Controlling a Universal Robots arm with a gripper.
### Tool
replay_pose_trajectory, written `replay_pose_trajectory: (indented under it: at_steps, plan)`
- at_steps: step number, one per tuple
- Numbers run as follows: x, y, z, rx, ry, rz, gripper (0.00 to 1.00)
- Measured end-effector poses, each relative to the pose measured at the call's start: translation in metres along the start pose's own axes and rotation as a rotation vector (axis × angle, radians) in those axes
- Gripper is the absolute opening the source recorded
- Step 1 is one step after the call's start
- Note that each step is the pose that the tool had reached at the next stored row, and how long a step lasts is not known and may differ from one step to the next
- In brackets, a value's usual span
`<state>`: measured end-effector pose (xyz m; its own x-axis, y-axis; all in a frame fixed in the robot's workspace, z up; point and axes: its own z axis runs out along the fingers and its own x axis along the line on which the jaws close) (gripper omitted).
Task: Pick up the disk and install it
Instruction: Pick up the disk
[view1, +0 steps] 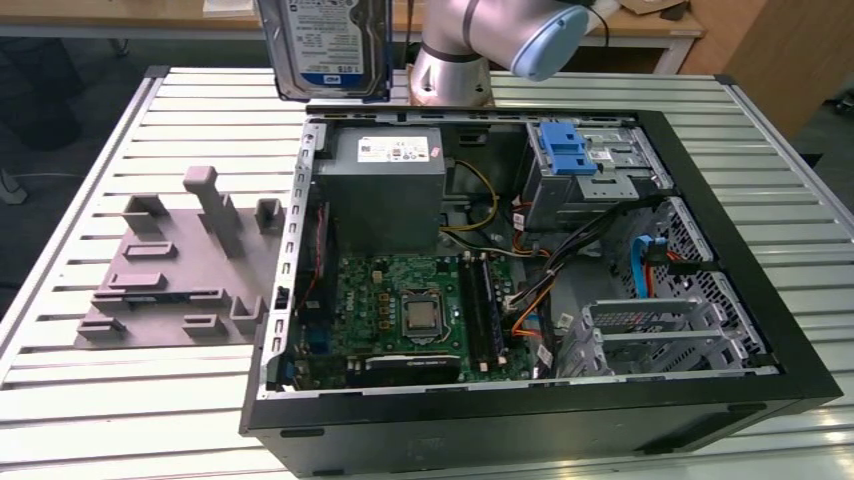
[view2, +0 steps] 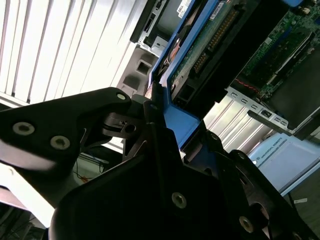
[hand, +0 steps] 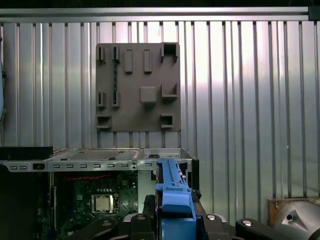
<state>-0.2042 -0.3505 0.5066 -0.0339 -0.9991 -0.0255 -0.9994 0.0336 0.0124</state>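
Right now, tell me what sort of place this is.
Probably a robotics lab bench for computer assembly: an open desktop PC case lies on a slatted metal table, a grey fixture plate beside it, and the claw holds the disk.

The gripper (hand: 174, 222) is gripping the disk (hand: 174, 192) edge-on, its black jaws pressing on either side of the blue caddy. Behind the disk an open case (hand: 100, 164) is lying on the ribbed metal worktop (hand: 240, 100), with its green board (hand: 75, 200) and a silver processor (hand: 102, 203) showing inside. Past the case wall a grey plate (hand: 137, 87) with raised blocks is resting flat on the worktop. The arm's rounded grey base (hand: 297, 220) is sitting well apart from the case, next to a wooden patch (hand: 274, 207).
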Motion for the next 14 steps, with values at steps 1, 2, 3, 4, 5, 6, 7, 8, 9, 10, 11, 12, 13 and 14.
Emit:
replay_pose_trajectory:
  at_steps: [1,2,3,4,5,6,7,8,9,10,11,12,13,14]
  plan:
    - [0.0005,-0.0004,0.0,0.0002,-0.0001,0.0,0.36]
    - [0.0012,-0.0006,0.0,0.0001,-0.0002,0.0,0.36]
    - [0.0025,-0.0009,0.0,0.0001,-0.0002,0.0,0.36]
    - [0.0043,-0.0011,0.0,0.0001,-0.0002,0.0,0.36]
    - [0.0064,-0.0013,-0.0001,0.0001,-0.0001,0.0,0.36]
    - [0.0087,-0.0015,-0.0002,0.0,0.0,0.0,0.36]
    - [0.0111,-0.0016,-0.0002,0.0,-0.0001,0.0,0.36]
    - [0.0134,-0.0017,-0.0002,0.0001,-0.0001,0.0,0.36]
    - [0.0158,-0.0019,-0.0003,0.0001,-0.0001,0.0,0.36]
    - [0.0182,-0.002,-0.0004,0.0001,-0.0001,0.0,0.36]
    - [0.0202,-0.0022,-0.0004,0.0,-0.0001,0.0,0.36]
    - [0.0221,-0.0024,-0.0005,0.0,-0.0001,0.0,0.36]
    - [0.0238,-0.0026,-0.0005,0.0001,-0.0001,0.0,0.36]
    - [0.0248,-0.0027,-0.0005,0.0002,-0.0002,0.0,0.36]
